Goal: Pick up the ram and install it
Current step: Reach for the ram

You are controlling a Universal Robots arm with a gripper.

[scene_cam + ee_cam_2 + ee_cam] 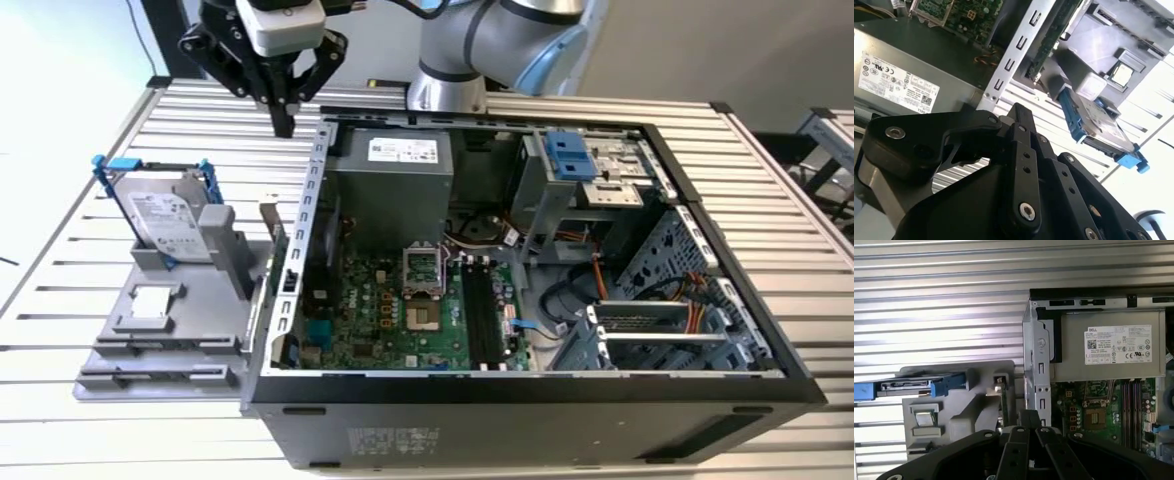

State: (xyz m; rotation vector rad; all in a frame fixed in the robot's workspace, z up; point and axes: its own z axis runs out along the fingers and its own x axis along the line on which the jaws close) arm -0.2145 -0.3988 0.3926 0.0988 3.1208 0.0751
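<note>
Black fingers of the gripper [283, 124] are seen pressed together, with nothing clamped between them. The gripper is held above the slatted metal table [107, 170], just outside the open computer case [534, 388], towards the exterior view's left. The ram [1003, 407] is in the slots at the front of the grey holder [160, 345], apart from the gripper.

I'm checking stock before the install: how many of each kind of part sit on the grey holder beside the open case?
hard drive: 1
square chip: 1
ram: 2
expansion card: 1
Total: 5
</note>
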